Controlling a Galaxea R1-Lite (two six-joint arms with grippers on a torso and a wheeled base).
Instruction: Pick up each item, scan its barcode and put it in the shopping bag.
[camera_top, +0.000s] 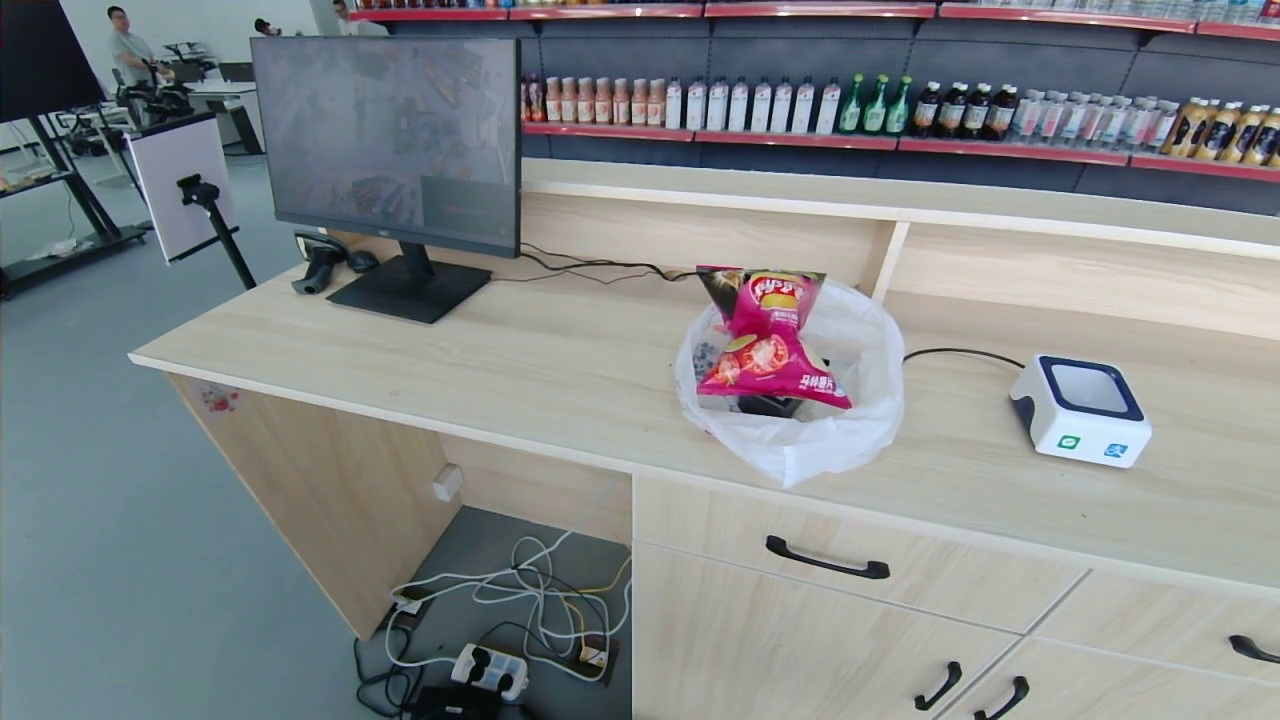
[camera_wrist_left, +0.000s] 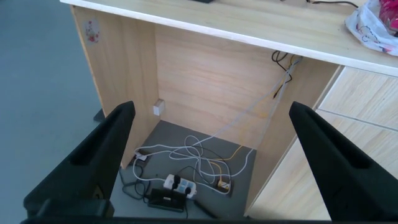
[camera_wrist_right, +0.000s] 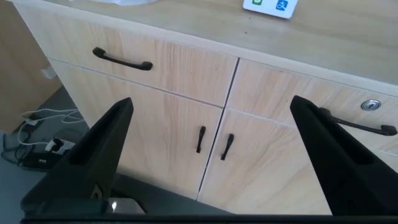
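Pink chip bag (camera_top: 770, 335) leans tilted inside the white shopping bag (camera_top: 800, 450), at the centre of the head view on the wooden counter (camera_top: 450, 350). The white scanner (camera_top: 1080, 410) sits at centre right, near the shopping bag but apart from it. The left gripper (camera_wrist_left: 212, 109), fingers spread wide and holding nothing, faces the cables (camera_wrist_left: 186, 155) under the counter. The right gripper (camera_wrist_right: 212, 102), equally spread and holding nothing, faces the drawers (camera_wrist_right: 137, 68). Both are well apart from the chip bag.

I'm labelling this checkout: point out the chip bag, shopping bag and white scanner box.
chip bag (camera_top: 765, 345), head view, pink front.
shopping bag (camera_top: 800, 452), head view, white front wall.
white scanner box (camera_top: 1090, 388), head view, dark top window.
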